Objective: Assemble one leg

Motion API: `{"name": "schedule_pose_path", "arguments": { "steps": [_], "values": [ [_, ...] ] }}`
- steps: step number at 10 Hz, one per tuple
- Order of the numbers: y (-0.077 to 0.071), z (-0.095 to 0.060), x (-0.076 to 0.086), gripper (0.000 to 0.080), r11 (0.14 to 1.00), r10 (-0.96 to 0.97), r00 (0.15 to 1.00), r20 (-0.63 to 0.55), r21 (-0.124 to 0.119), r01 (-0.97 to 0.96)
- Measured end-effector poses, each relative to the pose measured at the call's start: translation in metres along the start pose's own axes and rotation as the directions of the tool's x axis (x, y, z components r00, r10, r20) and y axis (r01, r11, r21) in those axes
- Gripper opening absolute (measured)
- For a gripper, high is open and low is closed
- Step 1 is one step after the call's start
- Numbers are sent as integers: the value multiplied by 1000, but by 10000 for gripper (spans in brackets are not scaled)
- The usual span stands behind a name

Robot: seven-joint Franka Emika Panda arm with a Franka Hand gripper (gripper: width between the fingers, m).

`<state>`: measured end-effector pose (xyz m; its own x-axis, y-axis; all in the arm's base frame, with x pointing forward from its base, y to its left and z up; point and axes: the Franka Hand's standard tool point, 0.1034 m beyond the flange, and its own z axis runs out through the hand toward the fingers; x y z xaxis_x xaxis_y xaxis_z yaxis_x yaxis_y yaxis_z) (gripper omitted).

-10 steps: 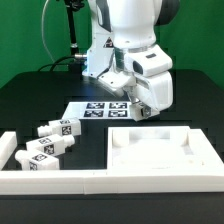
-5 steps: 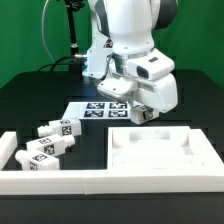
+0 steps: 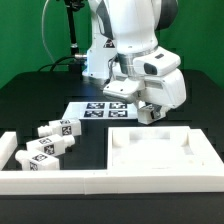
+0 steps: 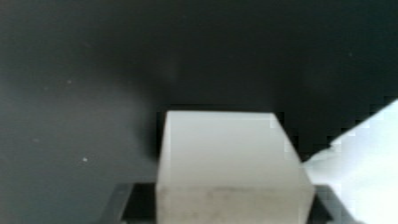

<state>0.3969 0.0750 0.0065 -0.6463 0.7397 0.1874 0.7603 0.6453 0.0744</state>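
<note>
My gripper (image 3: 152, 115) is shut on a white square-section leg (image 4: 221, 160), which fills the space between the dark fingers in the wrist view. In the exterior view the gripper hangs low over the black table behind the large flat white panel (image 3: 158, 150), and the held leg (image 3: 151, 113) shows only as a small tagged end under the hand. Three more legs with fiducial tags lie at the exterior view's left: one (image 3: 59, 129), one (image 3: 53, 147) and one (image 3: 38, 159).
The marker board (image 3: 100, 108) lies on the black table behind the panel, partly hidden by the arm. A white raised rim (image 3: 60, 181) runs along the front and left of the workspace. A dark stand with cables (image 3: 70, 40) rises at the back.
The arm with the held leg has shifted toward the exterior view's right and slightly lower, over the table behind the panel's far edge. The loose legs have not moved.
</note>
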Motion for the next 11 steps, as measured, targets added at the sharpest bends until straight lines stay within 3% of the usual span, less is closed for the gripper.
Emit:
{"name": "schedule_pose_path", "arguments": {
  "steps": [1, 2, 5, 6, 8, 11],
  "values": [
    [0, 0, 0, 284, 1000, -6, 1000, 2, -6, 6],
    [2, 2, 5, 284, 998, -49, 999, 13, -48, 49],
    [22, 8, 33, 284, 980, -159, 987, 15, -121, 159],
    [26, 9, 36, 284, 978, -158, 987, 15, -134, 158],
    [26, 8, 35, 284, 980, -144, 989, 14, -135, 145],
    [25, 9, 35, 609, 983, -125, 992, 11, -134, 125]
  ]
}}
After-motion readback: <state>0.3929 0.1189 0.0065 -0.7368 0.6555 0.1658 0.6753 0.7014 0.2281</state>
